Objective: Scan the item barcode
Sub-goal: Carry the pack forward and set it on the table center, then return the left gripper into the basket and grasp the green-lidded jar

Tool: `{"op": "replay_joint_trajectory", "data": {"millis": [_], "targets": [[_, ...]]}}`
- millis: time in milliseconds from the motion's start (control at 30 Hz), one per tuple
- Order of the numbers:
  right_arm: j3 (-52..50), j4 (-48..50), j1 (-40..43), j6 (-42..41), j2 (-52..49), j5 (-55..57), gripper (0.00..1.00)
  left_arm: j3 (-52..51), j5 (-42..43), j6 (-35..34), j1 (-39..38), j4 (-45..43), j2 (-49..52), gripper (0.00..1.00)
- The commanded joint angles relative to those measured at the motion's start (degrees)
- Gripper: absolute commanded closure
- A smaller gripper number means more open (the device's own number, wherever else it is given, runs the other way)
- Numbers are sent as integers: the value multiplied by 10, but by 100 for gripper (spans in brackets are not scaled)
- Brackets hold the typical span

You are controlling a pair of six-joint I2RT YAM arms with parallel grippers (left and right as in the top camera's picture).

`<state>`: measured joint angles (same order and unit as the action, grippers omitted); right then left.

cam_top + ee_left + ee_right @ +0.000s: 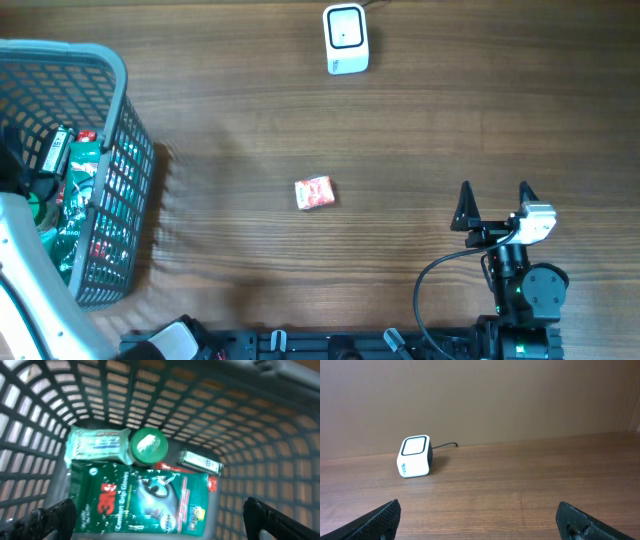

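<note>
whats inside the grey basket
A green 3M glove pack, a pale green packet, a round green lid and a small labelled box. A red item is mostly hidden underneath.

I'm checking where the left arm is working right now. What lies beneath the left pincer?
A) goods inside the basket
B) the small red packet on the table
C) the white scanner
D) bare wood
A: the left wrist view shows the left pincer, open, above a green glove pack and other goods, with the basket walls all around.
</note>
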<state>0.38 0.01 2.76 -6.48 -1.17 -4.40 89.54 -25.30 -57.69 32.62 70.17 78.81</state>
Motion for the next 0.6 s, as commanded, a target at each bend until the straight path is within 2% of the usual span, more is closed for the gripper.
{"op": "replay_joint_trajectory", "data": {"millis": [0,100,300,467,567], "targets": [[-1,1,-3,-10,4,8,0,-116,3,-19,23,-79,4,0],[-1,1,-3,-10,4,8,1,-164,3,-19,32,-127,28,0],[-1,1,-3,-10,4,8,0,-164,-1,0,53,-160,113,0],[-1,1,-3,-10,4,8,0,-164,-4,86,55,-215,168,0],[-1,1,-3,-10,4,8,0,-164,-40,93,55,-227,190,0]]}}
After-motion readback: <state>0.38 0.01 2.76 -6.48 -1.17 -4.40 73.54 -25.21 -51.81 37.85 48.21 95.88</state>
